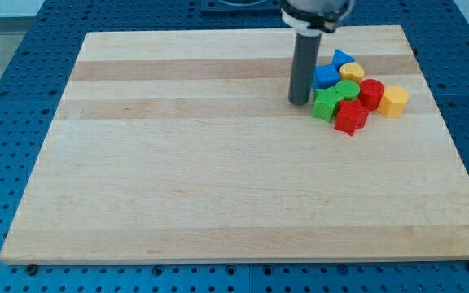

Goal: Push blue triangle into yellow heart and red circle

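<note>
My tip point(300, 102) rests on the wooden board point(218, 179) just left of a tight cluster of blocks at the view's upper right. The blue triangle point(343, 58) is at the top of the cluster. The yellow heart point(352, 72) lies just below it and looks to be touching it. The red circle point(371, 93) sits below and right of the heart. A second blue block point(326, 76) sits right of the rod, close to it. My tip is left of and below the blue triangle, with the second blue block between them.
The cluster also holds a green circle point(347, 89), a green block point(326, 105) right beside my tip, a red star-like block point(350, 118) and a yellow block point(394, 101) at its right end. A blue pegboard surface point(6, 81) surrounds the board.
</note>
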You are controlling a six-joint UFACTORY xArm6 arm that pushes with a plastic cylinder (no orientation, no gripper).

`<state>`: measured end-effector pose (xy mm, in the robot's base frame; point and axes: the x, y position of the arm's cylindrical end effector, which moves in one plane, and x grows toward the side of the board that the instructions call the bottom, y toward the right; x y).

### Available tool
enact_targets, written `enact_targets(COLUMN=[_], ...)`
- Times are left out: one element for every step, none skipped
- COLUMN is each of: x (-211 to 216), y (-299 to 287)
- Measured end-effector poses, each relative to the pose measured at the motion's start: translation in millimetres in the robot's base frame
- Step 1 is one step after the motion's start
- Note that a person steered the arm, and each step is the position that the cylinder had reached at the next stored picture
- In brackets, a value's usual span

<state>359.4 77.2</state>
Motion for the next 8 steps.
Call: enact_targets(x=[-36,-70,-84,-83,-82,-82,-82,-82], y=[-15,-11,24,40,69,97,132,145])
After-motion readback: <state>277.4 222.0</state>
